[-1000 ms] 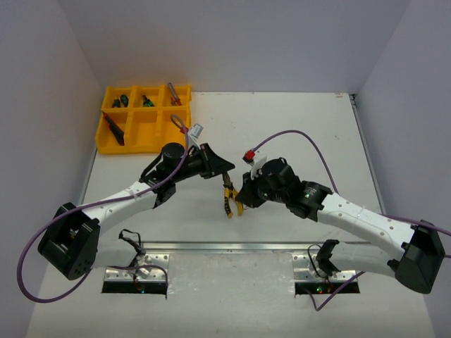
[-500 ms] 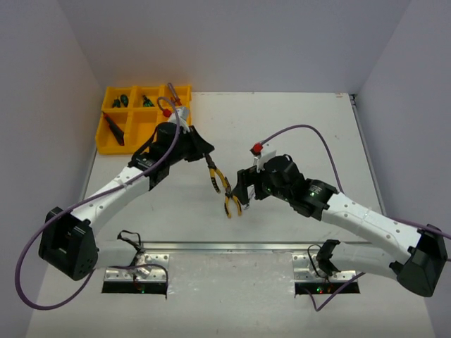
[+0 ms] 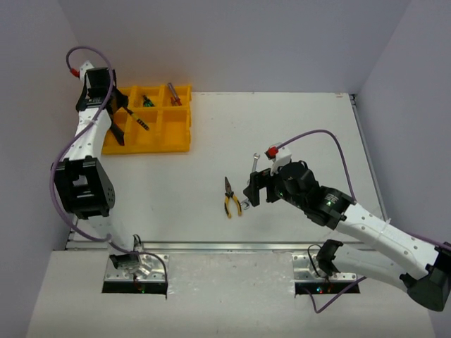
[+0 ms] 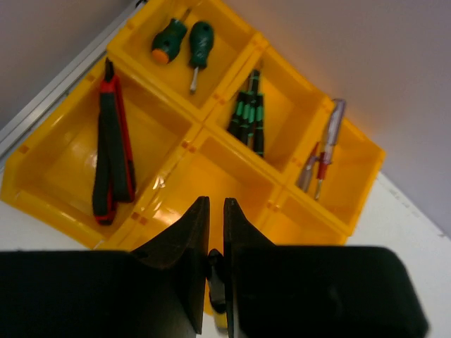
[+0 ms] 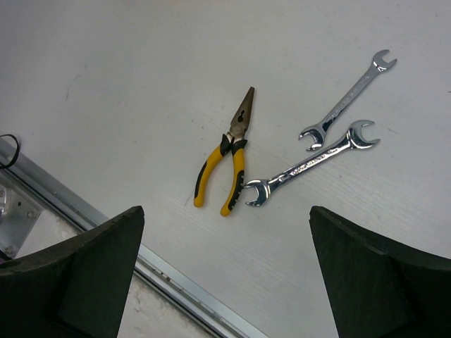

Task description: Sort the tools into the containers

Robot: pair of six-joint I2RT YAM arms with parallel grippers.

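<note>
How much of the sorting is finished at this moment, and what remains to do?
Done: four compartments of the tray hold tools, among them two green screwdrivers and a red-black knife. In hand: the left gripper is shut on a dark tool above the tray. Left: yellow pliers and two wrenches lie on the table under the open right gripper.

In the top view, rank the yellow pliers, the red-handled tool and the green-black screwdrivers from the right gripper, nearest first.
1. Yellow pliers, on the table just left of the right gripper.
2. Red-handled tool, tray's far right compartment.
3. Green-black screwdrivers, far middle compartment, further left.
</note>
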